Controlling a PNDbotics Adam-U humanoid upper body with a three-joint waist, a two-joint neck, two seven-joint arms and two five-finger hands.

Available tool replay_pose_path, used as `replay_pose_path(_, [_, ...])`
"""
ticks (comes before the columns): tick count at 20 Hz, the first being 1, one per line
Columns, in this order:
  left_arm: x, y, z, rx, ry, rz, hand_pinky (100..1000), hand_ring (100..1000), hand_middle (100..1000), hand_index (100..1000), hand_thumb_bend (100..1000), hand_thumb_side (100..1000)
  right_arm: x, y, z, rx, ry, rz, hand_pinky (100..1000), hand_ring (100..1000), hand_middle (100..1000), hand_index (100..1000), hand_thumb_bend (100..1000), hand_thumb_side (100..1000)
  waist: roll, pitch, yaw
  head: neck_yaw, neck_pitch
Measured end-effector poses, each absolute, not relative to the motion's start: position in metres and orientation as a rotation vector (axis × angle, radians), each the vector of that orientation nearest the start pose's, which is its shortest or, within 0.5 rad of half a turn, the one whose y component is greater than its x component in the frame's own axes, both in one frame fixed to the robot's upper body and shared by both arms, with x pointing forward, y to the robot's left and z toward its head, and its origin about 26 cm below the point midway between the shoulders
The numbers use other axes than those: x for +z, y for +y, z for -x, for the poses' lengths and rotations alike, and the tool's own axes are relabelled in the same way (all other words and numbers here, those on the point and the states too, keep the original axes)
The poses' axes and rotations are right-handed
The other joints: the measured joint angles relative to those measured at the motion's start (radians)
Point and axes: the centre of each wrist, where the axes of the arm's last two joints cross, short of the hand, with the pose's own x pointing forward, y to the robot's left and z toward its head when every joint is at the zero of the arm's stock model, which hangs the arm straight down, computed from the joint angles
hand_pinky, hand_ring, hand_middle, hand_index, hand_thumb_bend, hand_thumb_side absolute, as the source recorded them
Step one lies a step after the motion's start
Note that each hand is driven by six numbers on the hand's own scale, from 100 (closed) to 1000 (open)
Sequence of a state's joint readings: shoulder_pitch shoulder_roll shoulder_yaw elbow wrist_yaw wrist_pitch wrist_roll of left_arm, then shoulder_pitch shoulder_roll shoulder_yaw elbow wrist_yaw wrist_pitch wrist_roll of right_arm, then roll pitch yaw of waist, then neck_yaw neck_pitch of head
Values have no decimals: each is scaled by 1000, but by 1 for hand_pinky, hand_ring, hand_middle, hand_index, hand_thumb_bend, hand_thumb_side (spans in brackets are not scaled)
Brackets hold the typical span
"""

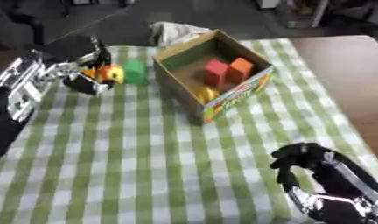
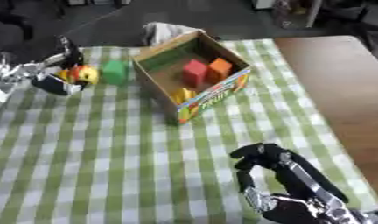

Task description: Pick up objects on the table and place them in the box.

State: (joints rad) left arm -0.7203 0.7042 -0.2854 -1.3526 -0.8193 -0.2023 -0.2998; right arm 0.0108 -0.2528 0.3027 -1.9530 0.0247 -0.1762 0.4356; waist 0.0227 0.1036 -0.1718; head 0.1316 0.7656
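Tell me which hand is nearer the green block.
Left. The left hand is just beside the green block, curled round a yellow and orange object. The right hand sits far off at the table's near right corner.

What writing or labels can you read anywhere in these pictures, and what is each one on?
No text can be read.
The cardboard box carries colourful print along its near side, too blurred to make out.
The red block, orange block and green block show no markings.
The yellow and orange object in the left hand shows no legible text.
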Motion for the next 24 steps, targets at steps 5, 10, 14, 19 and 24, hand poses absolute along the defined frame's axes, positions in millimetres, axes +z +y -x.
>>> replay_pose_path(5, [239, 270, -428, -1739, -1597, -1081, 597, 454, 425, 588, 299, 236, 80, -205, -250, 899, -1922, -408, 681, 480, 444, 739, 100, 162, -5, 0, -20, 2, 0])
replay_pose_path(10, [219, 225, -444, -1827, -1646, -994, 610, 487, 460, 624, 276, 243, 80, -203, -250, 905, -1918, -417, 681, 480, 444, 739, 100, 162, -9, 0, -35, 8, 0])
replay_pose_path(14, [202, 201, -448, -1878, -1662, -920, 633, 534, 518, 686, 285, 258, 80, -202, -250, 910, -1913, -424, 681, 480, 445, 739, 100, 165, -12, 0, -38, 11, 0])
replay_pose_path(19, [182, 185, -453, -1912, -1640, -869, 647, 561, 558, 734, 275, 262, 80, -202, -250, 911, -1911, -428, 681, 480, 446, 739, 100, 164, -13, 0, -41, 14, 0])
replay_pose_path(24, [171, 181, -456, -1915, -1628, -864, 670, 602, 618, 791, 291, 264, 80, -202, -250, 910, -1910, -431, 681, 480, 446, 739, 100, 164, -17, 1, -43, 16, 0])
